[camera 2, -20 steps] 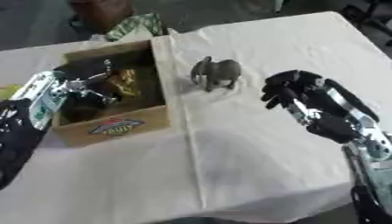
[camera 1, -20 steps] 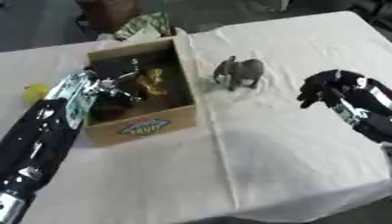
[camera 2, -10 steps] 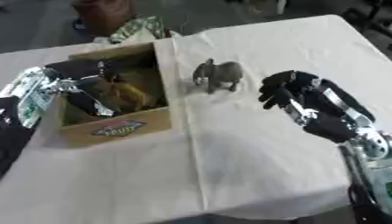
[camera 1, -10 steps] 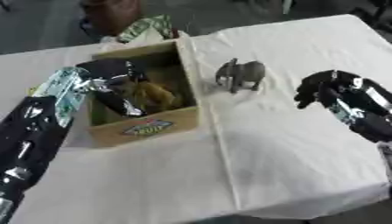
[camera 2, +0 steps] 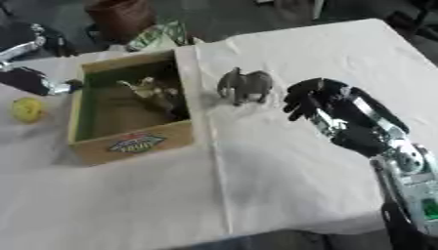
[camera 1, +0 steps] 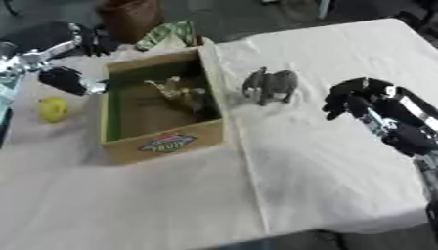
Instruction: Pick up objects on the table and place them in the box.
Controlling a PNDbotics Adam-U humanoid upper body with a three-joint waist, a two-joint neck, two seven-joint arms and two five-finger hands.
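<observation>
**Elephant on the bench, box partly filled**

The box [camera 1: 163, 114] stands on the left half of the bench [camera 1: 325, 161], which is covered with a white cloth. It is an open cardboard box with a label on its near wall. Inside, toward the far right corner, lies a tan toy [camera 1: 181, 93]; I cannot tell what kind of toy it is.

A grey elephant [camera 1: 270, 86] stands upright on the cloth just to the right of the box, near its far right corner but not touching it. A yellow fruit [camera 1: 53, 108] lies on the bench to the left of the box, close to the left edge.

The right hand [camera 2: 329, 110] hovers to the right of the elephant, near it but apart from it. Its fingers are curled and hold nothing.

The left hand [camera 1: 67, 79] is at the far left, beside the left wall of the box and above the fruit. It is blurred, so I cannot tell if its fingers are open or closed.

A green and white packet [camera 1: 167, 35] lies behind the box at the far edge.
</observation>
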